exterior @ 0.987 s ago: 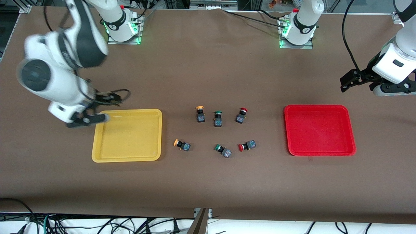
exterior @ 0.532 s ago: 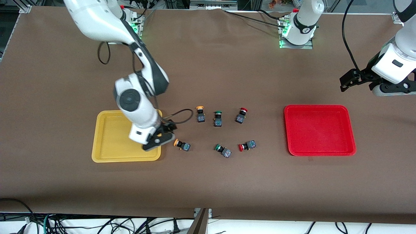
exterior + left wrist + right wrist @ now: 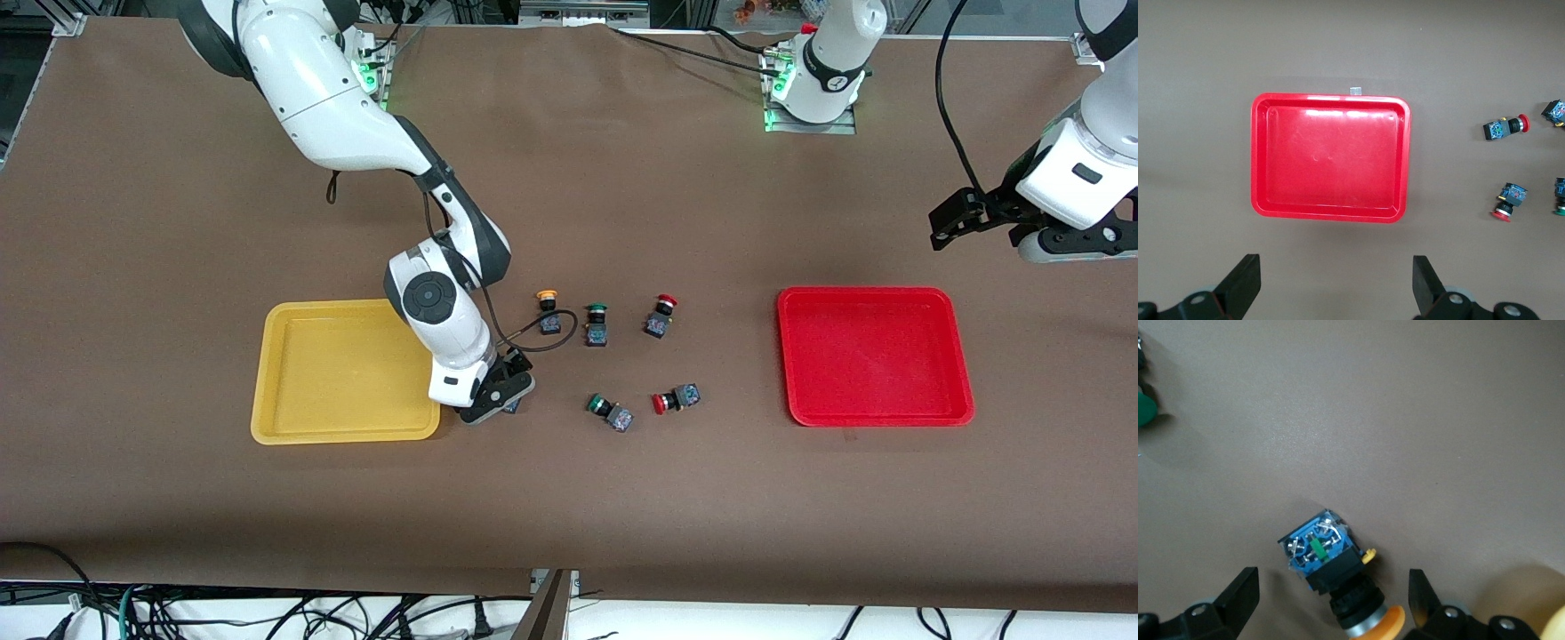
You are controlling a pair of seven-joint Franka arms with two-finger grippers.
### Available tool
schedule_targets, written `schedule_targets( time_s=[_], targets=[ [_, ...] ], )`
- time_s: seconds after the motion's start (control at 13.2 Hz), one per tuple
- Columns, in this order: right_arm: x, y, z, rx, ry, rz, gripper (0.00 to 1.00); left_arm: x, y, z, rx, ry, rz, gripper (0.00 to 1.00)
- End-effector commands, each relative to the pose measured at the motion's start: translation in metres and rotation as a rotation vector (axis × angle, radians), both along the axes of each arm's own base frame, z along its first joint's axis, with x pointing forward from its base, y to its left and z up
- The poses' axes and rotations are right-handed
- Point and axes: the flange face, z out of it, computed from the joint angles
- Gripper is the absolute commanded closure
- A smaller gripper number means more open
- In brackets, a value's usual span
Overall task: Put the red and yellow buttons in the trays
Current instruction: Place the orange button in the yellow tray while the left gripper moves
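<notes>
The table (image 3: 178, 498) holds a yellow tray (image 3: 342, 373) and a red tray (image 3: 876, 356), buttons between them. The right gripper (image 3: 1331, 600) hovers spread over an orange button (image 3: 1331, 570) (lying tipped) beside the yellow tray. The left gripper (image 3: 1335, 290), spread, waits above the red tray's end.

Brown table (image 3: 569, 498) carries trays (image 3: 347, 372), buttons (image 3: 547, 311).

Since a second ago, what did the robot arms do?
The right gripper swept across the yellow tray and now hangs open over the lying yellow button, not gripping it. The left gripper, the red tray and every button stayed put.
</notes>
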Motion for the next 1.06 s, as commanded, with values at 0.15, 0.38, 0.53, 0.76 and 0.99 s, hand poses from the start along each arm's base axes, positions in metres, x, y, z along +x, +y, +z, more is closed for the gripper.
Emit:
schedule_targets(
  time_s=[0.15, 0.38, 0.53, 0.76, 0.99],
  targets=[
    [0.005, 0.004, -0.003, 0.012, -0.043, 0.023, 0.89, 0.000, -0.018, -0.029, -0.022, 0.116, -0.027, 0.00],
    [0.009, -0.006, 0.029, -0.015, 0.016, -0.005, 1.00, 0.003, -0.058, -0.095, -0.001, 0.319, -0.094, 0.00],
    [0.017, -0.030, 0.071, -0.064, 0.080, -0.026, 1.00, 0.013, -0.086, -0.155, 0.006, 0.416, -0.131, 0.00],
    [0.042, -0.118, 0.103, -0.127, 0.120, 0.016, 1.00, 0.035, -0.134, -0.234, -0.081, 0.388, -0.242, 0.00],
    [0.045, -0.237, 0.059, -0.177, 0.210, 0.010, 0.92, 0.044, -0.197, -0.291, -0.135, 0.278, -0.376, 0.00]
  ],
)
